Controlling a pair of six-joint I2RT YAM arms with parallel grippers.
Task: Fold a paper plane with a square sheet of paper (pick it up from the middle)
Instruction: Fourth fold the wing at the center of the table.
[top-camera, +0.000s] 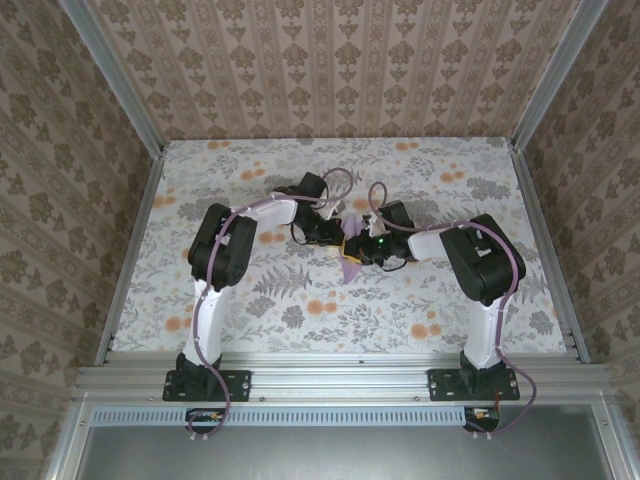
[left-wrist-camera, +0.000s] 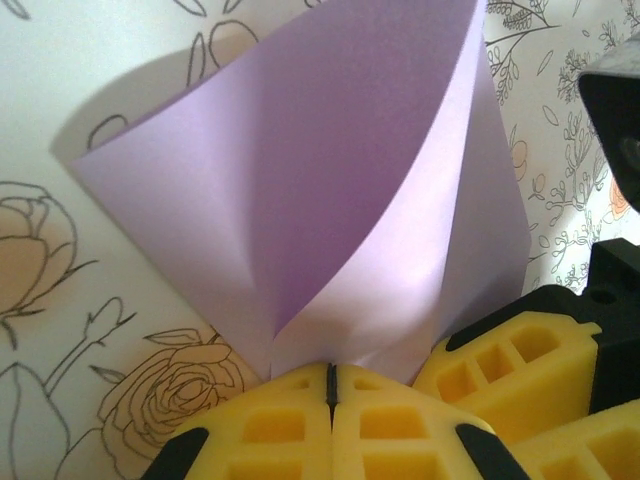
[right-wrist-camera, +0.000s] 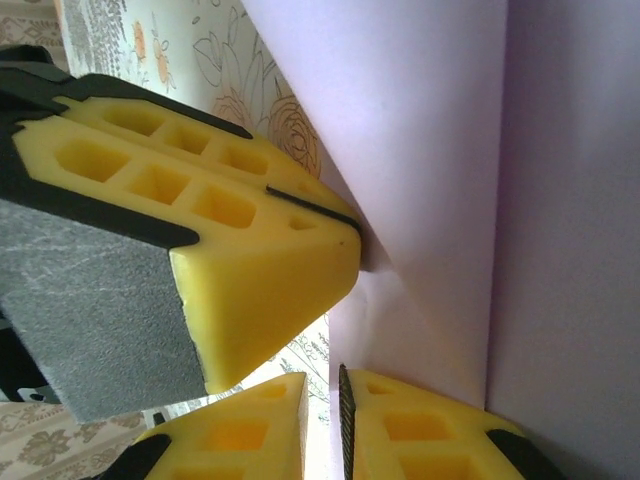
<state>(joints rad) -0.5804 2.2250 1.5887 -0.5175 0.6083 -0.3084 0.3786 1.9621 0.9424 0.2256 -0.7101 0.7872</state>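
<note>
Two yellow-fingered grippers are seen close together above the middle of the floral-patterned tabletop (top-camera: 250, 300). There the thin square sheet of pale lilac paper (left-wrist-camera: 300, 200), curled into a cone, is pinched at its base by the left gripper (left-wrist-camera: 330, 395). Whether the slightly open right gripper (right-wrist-camera: 322, 425) bites it cannot be told. Edges should be matched before any crease is pressed.

Top camera looks steeply down over the whole table (top-camera: 450, 170) — both wrist cameras sit close, sharing the lilac paper (left-wrist-camera: 300, 200).
</note>
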